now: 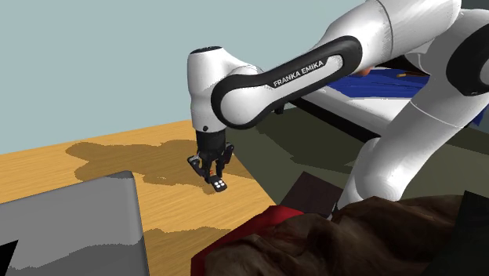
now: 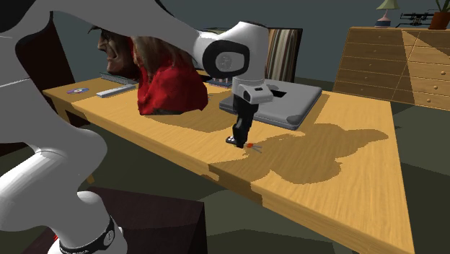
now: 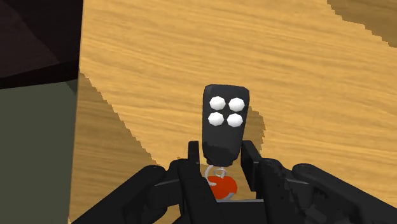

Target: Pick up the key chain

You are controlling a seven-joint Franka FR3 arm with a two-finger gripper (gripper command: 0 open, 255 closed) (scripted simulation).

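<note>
Bright, even light from above fills this rendered scene. The white arm (image 1: 208, 86) has soft grey shading along its curves. Its broad dark shadow (image 1: 117, 157), with jagged, stair-stepped edges, falls on the wooden table (image 1: 180, 205) towards the shoulder view's left. In the wrist view, shadow darkens the wood beside the key chain (image 3: 226, 124), whose white buttons stand out brightly. The floor (image 3: 38, 153) is dim.

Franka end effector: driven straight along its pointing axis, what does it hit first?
The key chain: its black fob sits right at the end effector's tip. Directly behind it is the wooden table, apparently very close, though depth is unclear.
</note>
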